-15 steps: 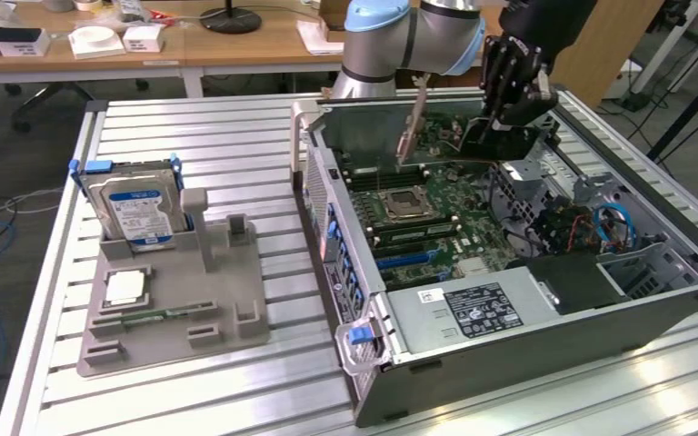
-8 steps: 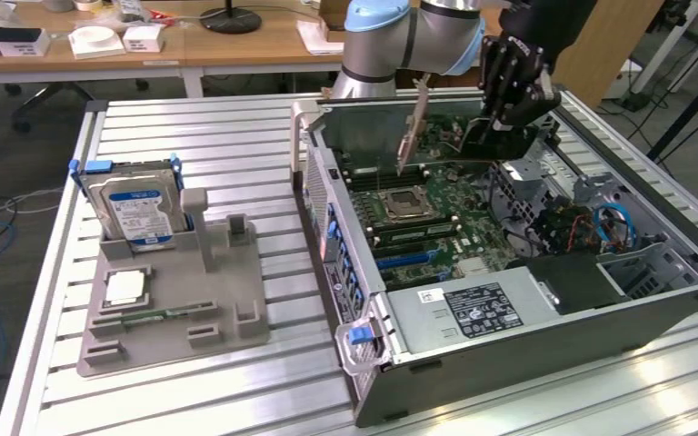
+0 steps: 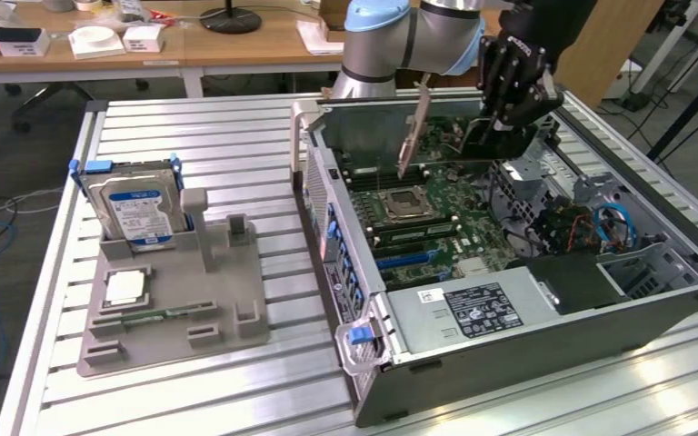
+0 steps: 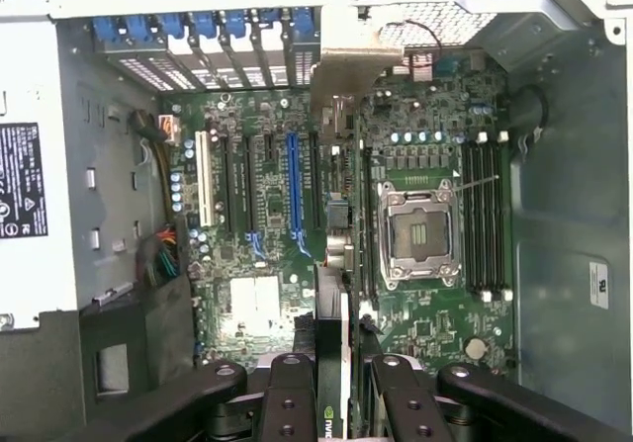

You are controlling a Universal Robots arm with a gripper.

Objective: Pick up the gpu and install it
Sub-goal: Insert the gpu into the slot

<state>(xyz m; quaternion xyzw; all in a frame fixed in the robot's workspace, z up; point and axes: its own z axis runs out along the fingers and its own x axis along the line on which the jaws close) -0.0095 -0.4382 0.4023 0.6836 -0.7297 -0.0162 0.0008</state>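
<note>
My pincer (image 4: 334, 378) is clenched on the gpu (image 4: 333, 294), black fingers (image 4: 289, 393) pressing both flat faces of the thin card near one end. The gpu hangs straight beneath me, edge-on to my wrist, so I see little more than a dark sliver running away from the fingers. Its long axis lies parallel to the slots (image 4: 247, 180) on the board (image 4: 435, 323), and its dull silver bracket (image 4: 346, 76) points at the case wall with the row of blue latches (image 4: 198, 29). In the exterior view the card is raised above the board and apart from it, not yet seated by my judgement. The move turns on this: the card sits just beside the long blue slot (image 4: 293, 190), between it and the square metal socket (image 4: 420, 229); which slot it is truly over I cannot tell. The board is green and crowded with small parts, the slots long ribbed plastic strips in white, black and blue. Around it stands the grey sheet-metal case (image 3: 640, 318), lying open on its side on the ribbed metal table (image 3: 204, 127). Well apart, toward the exterior view's left, a grey moulded tray (image 3: 222, 300) holds a boxy drive (image 3: 137, 211) upright.
</note>
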